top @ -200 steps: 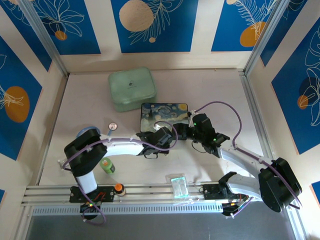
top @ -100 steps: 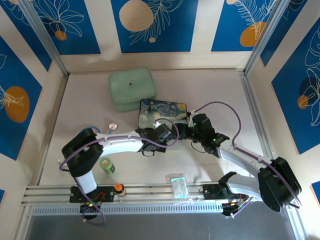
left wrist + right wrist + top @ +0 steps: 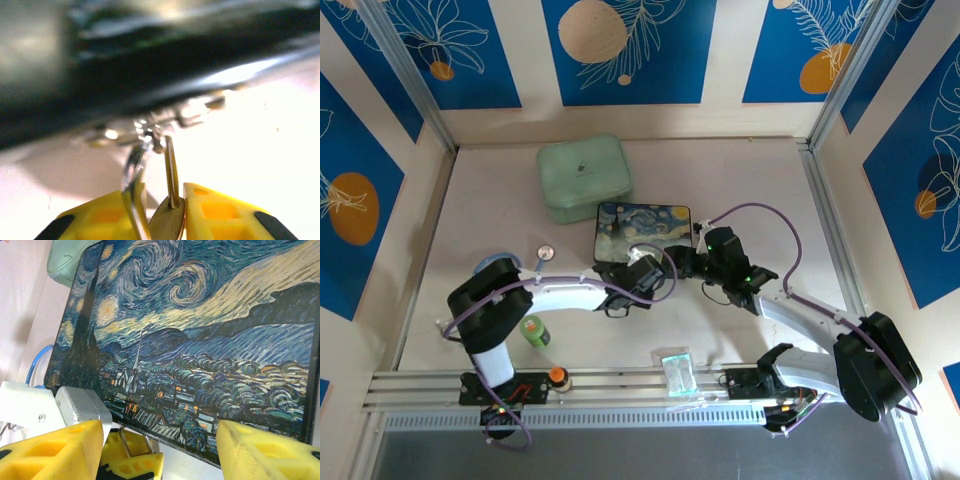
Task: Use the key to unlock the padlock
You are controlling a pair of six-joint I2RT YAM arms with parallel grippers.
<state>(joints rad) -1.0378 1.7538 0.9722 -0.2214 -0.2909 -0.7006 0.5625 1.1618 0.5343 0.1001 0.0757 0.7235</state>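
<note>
Two left claw (image 3: 164, 190) fingers (image 3: 220, 215) flank padlock (image 3: 167, 222) close-up; overhead, left arm (image 3: 560, 292) covers it.

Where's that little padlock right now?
Left wrist view, bottom centre: the padlock sits between the left gripper's yellow fingers, hooked to the painted box's front clasp.

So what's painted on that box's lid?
The box shows a swirling blue-and-yellow starry night over a village, clearest in the right wrist view.

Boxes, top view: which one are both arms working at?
The starry-night painted box; both arms meet at its near edge. The mint-green box lies farther back, clear of them.
</note>
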